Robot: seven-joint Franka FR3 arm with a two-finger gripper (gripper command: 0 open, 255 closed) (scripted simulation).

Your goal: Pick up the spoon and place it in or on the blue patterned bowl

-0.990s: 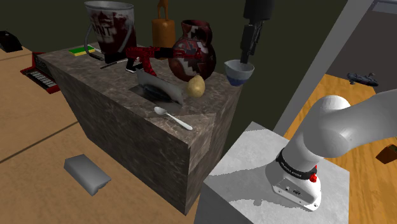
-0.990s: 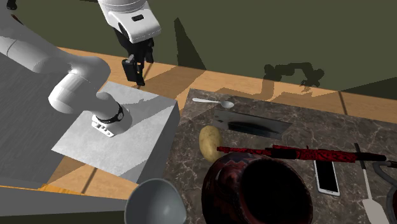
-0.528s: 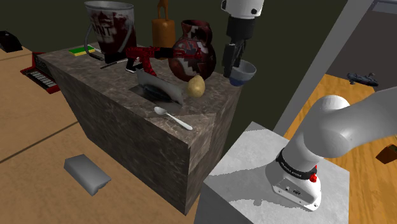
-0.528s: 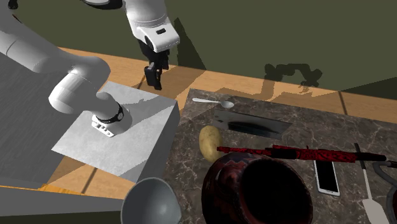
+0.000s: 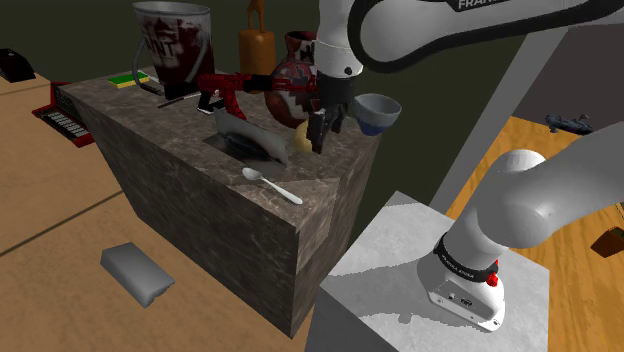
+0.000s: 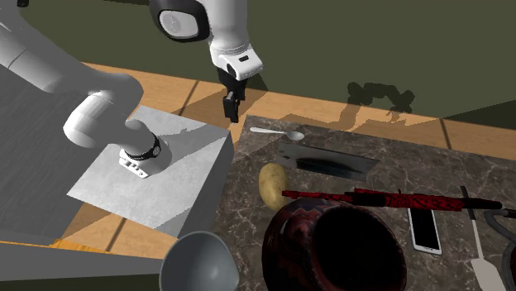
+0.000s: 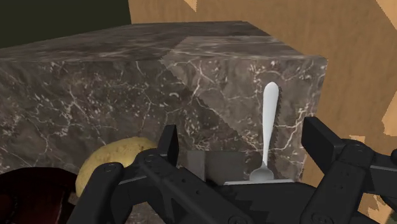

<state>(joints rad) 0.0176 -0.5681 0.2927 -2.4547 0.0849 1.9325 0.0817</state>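
We see the gripper [image 7: 242, 130] with its two black fingers standing well apart and nothing between them, so the jaws are open and empty. It hangs in the air above the counter [image 7: 95, 83], pointing down, and touches nothing. In the shoulder view the gripper [image 5: 318, 135] sits in front of the potato [image 5: 299, 140], with the bowl [image 5: 376, 110] just to that view's right. In the second exterior view the gripper [image 6: 230, 107] hovers near the counter's corner closest to the stand [image 6: 157, 190].

Looking along the fingers, we find the spoon [image 7: 270, 127] lying flat on the dark veined stone, apart from both fingers. It is pale and silvery, with a slim straight handle that widens slightly at its end, and a small oval scoop. Its scoop end is nearer the gripper and its handle runs away toward the counter's edge. In the shoulder view the spoon [image 5: 270, 183] rests close to the counter's near corner, just beside the broad knife [image 5: 250, 140]. The second exterior view puts the spoon [image 6: 279, 132] between the knife [image 6: 322, 161] and the counter's edge.

The bowl stands at the counter's corner, well apart from the spoon. It is dark blue outside with a pale rim, and from above the bowl [image 6: 198, 263] looks grey inside. The potato [image 6: 272, 183] lies between knife and bowl, next to a red patterned jug [image 6: 331, 244].
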